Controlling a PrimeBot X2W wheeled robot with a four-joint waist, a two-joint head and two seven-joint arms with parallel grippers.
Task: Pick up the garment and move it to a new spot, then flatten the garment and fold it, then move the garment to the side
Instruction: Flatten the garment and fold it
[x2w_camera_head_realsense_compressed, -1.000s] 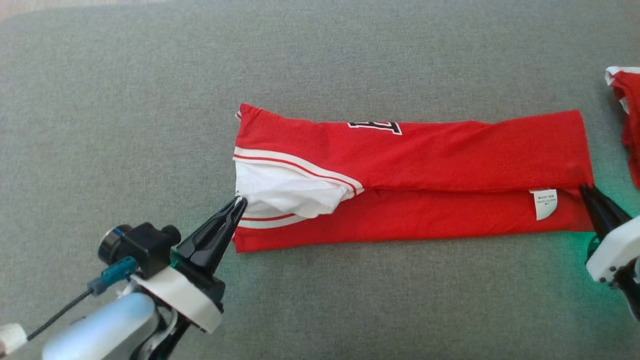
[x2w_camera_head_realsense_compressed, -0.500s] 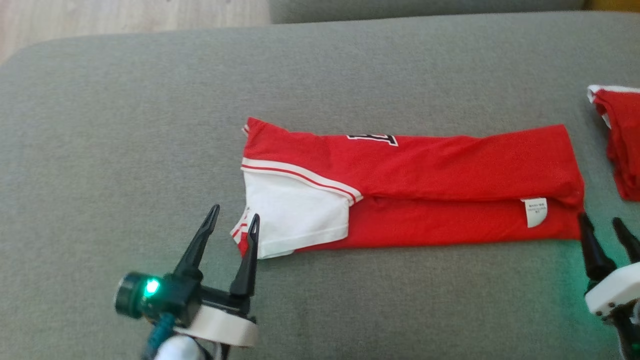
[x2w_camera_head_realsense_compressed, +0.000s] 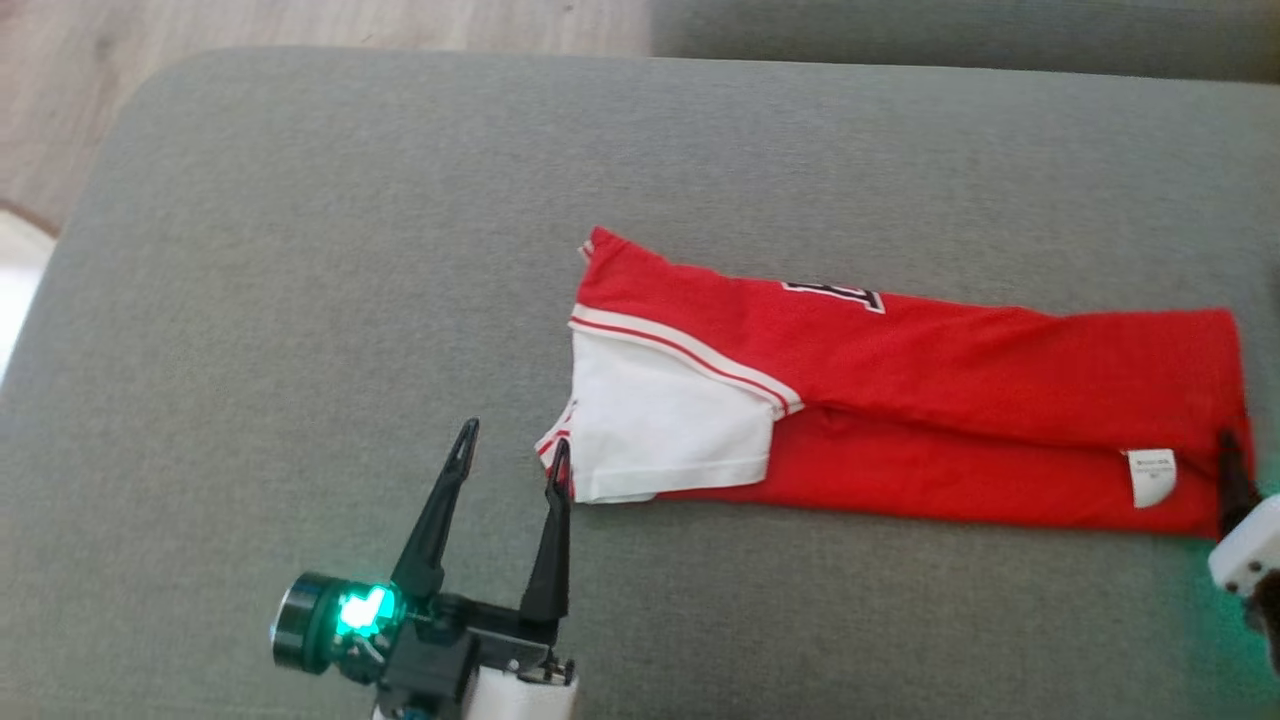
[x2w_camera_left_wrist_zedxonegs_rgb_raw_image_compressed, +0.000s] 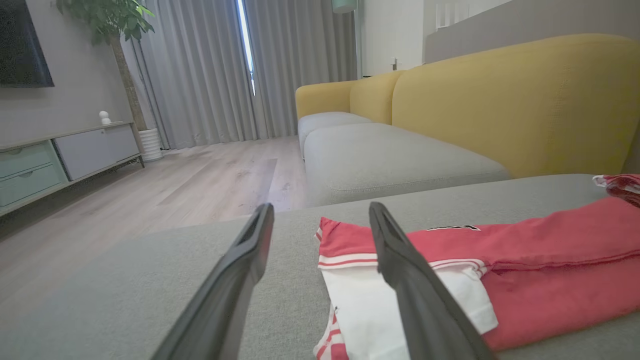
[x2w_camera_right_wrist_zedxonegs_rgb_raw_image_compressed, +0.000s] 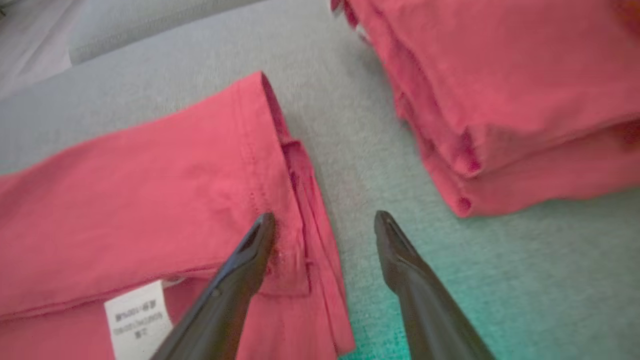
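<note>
Grey sofa cushion carries one long folded red garment, two grippers, and one stack of folded red clothes at the far right. The left gripper gapes wide and grips nothing, one finger just beside the garment's white sleeve end. The right gripper, also spread and empty, straddles the hem corner near the label: one finger over cloth, one over bare cushion.

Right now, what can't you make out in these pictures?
Care label print: blurred in the right wrist view, too small in the head view.
Black lettering on the garment: mostly tucked under a fold, head view.
Folded red pile: cut off by the right wrist view's edges.
</note>
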